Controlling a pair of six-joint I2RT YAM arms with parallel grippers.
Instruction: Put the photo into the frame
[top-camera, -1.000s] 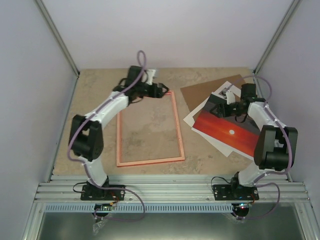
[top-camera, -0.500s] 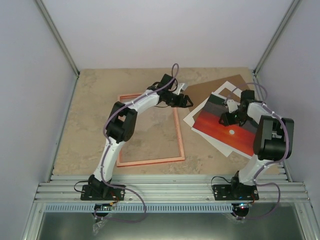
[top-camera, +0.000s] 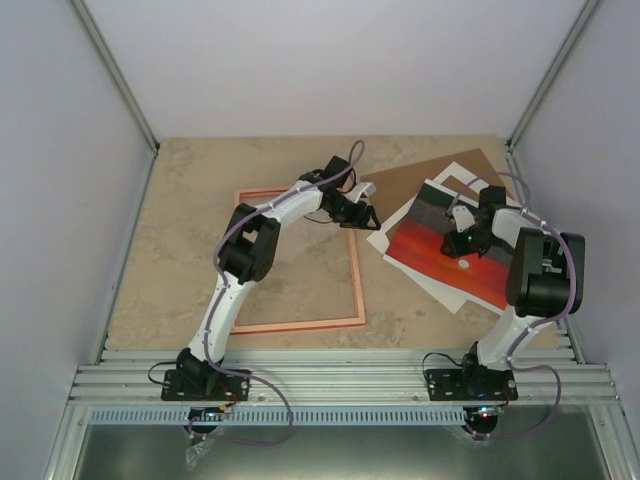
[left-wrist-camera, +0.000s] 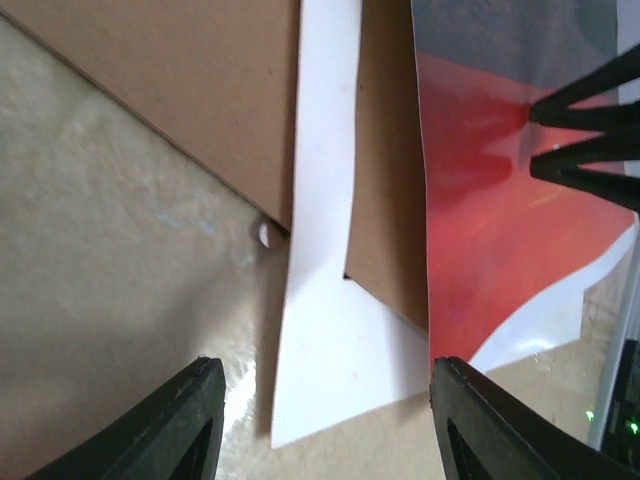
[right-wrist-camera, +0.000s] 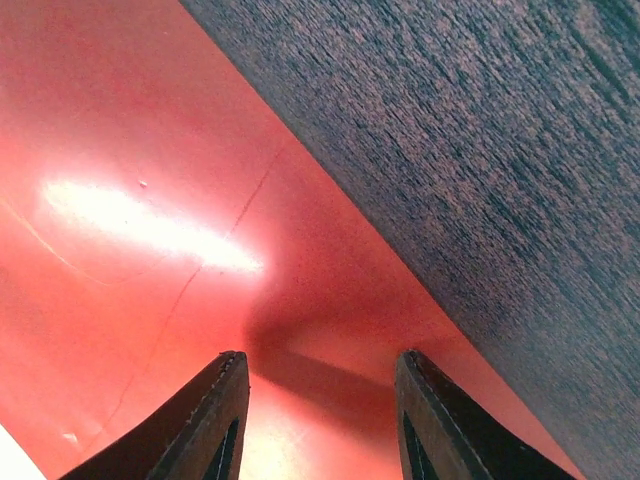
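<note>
We are recording the frame (top-camera: 298, 324) lying flat on the table (top-camera: 170, 220), left of centre, with its paler orange-pink face showing. The photo (top-camera: 440, 258) is lying picture side up on the right of the table, turned at an angle. It is apart from the frame and not inside it. It is resting on a stack, with a white sheet (top-camera: 392, 235) and a brown cardboard board (top-camera: 400, 183) beneath it.

The left arm is reaching across the frame's far right corner, and the left gripper (top-camera: 366, 215) is hanging over the left edge of the stack. In the left wrist view its fingers (left-wrist-camera: 185, 425) are standing wide apart above the white sheet, with nothing between them.

The right gripper (top-camera: 452, 242) is sitting low over the middle of the photo. In the right wrist view its fingers (right-wrist-camera: 215, 420) are parted and gripping nothing, with only the red print showing between them. We cannot tell whether the tips are touching the print.
</note>
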